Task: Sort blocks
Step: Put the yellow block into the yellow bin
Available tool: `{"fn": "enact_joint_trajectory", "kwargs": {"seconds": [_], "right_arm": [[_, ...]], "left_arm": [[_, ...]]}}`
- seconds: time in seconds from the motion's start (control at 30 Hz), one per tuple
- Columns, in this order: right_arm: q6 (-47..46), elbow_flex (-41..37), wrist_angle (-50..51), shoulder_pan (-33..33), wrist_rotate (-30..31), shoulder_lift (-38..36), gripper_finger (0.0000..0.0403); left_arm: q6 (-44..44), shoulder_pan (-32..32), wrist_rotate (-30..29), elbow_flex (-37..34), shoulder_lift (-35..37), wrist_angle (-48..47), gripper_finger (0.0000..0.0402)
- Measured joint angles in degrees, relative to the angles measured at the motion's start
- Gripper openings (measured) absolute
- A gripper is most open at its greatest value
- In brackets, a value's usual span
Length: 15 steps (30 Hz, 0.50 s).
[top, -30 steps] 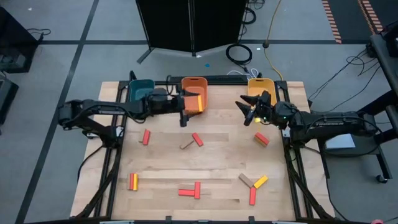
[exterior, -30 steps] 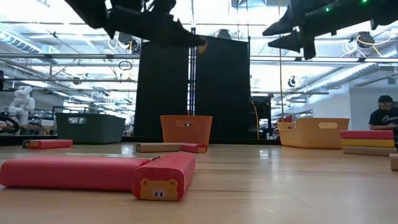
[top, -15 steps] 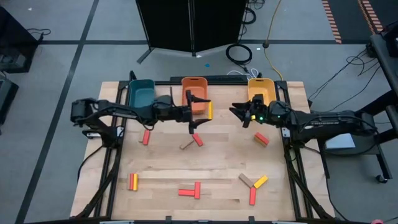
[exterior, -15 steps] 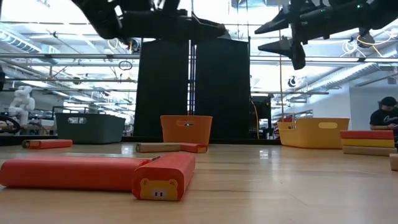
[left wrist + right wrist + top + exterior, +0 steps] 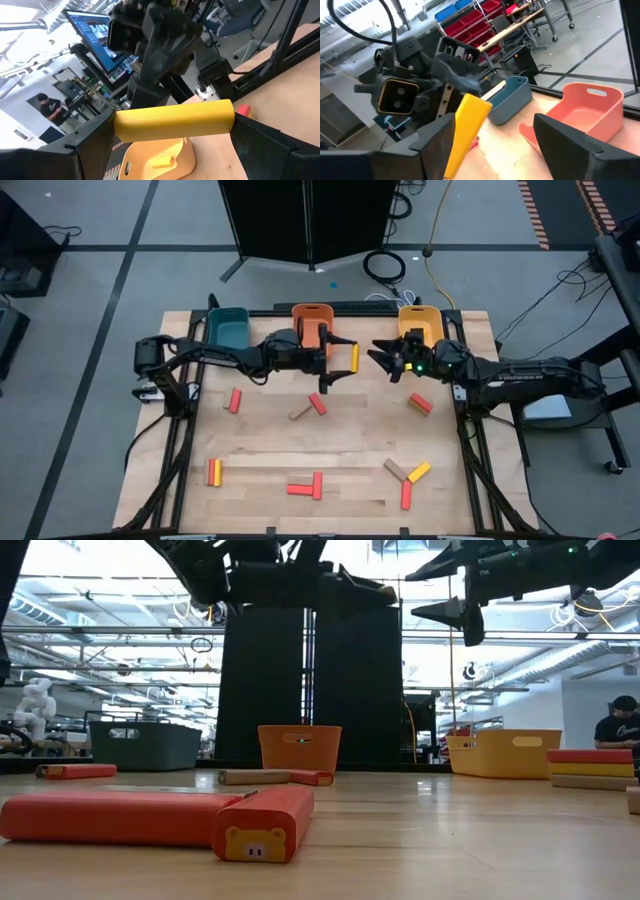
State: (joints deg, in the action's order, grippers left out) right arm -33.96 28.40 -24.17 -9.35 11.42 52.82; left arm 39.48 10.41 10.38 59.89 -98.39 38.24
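Note:
My left gripper (image 5: 347, 358) reaches in from the table's left and is shut on a yellow block (image 5: 354, 357), high above the table between the orange bin (image 5: 311, 320) and the yellow bin (image 5: 418, 320). Just right of the block, my right gripper (image 5: 381, 362) faces it, open and touching nothing. In the right wrist view the block (image 5: 467, 131) shows between that gripper's spread fingers. Other red, tan and yellow blocks lie flat on the wood, among them a red one (image 5: 235, 400) and a red and tan pair (image 5: 310, 407). My left gripper pinches the yellow block by its two short ends (image 5: 121, 125), so the block spans the gap between the two fingers. The fingers point level, coming from the table's left. The block hangs level and clear of the table, its length running from far to near.
A teal bin (image 5: 228, 328) stands at the far left of the bin row. More blocks lie near the front: a yellow and red pair (image 5: 213, 471), red ones (image 5: 305, 486) and a mixed cluster (image 5: 408, 475). A person (image 5: 618, 725) sits beyond the table's right side.
My left gripper has carried the yellow block from over the orange bin toward the table's right edge, up close to my right gripper, rolling its wrist on the way. The block stays lifted clear. My right gripper has rolled nearly in place.

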Motion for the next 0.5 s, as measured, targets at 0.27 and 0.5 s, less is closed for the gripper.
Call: {"fn": "enact_joint_trajectory", "kwargs": {"seconds": [0.27, 0.5], "right_arm": [[-2.3, 0.1, -3.2, 0.0, -2.1, 5.0, 0.0283], [-3.1, 0.1, -9.7, 0.0, -5.6, 7.7, 0.0282]], "left_arm": [[0.0, 0.2, -0.1, 0.0, 0.0, 0.3, 0.0341], [0.0, 0.2, -0.1, 0.0, 0.0, -0.2, 0.0341]]}}
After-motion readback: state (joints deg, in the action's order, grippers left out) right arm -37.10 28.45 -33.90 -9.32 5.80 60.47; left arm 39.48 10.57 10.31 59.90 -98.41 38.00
